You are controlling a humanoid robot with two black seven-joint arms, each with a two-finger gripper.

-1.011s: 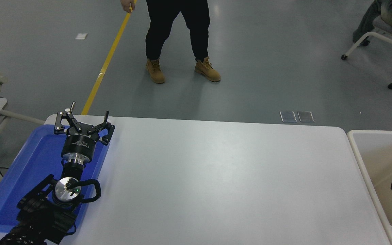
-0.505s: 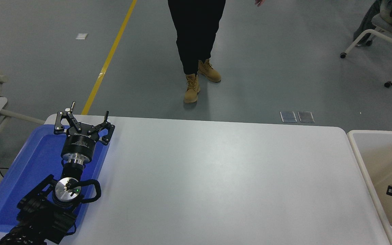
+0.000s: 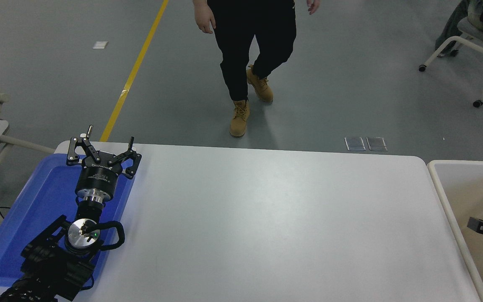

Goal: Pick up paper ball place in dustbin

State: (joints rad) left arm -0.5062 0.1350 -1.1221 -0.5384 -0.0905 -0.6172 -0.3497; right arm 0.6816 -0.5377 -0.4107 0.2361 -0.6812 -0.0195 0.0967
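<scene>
1. A white table (image 3: 266, 218) stands on a grey workshop floor crossed by a yellow line; a person in black trousers and tan boots (image 3: 245, 105) walks along its far side.
2. The paper ball cannot be seen anywhere on the table or in the visible part of the bin; where it lies cannot be told from this view.
3. The dustbin (image 3: 442, 197), cream with a pale rounded rim, sits at the table's right end, its inside only partly in view.
4. Only a black tip of the right gripper (image 3: 482, 226) shows over the bin at the picture's edge; whether it is spread or closed, or has hold of anything, cannot be told.
5. Crumpled paper would likely be light, soft and springy, best pinched across its middle with gentle pressure.
6. The left gripper (image 3: 102, 144) is parked above a blue tray (image 3: 36, 205) at the lower left, fingers spread wide and empty.
</scene>
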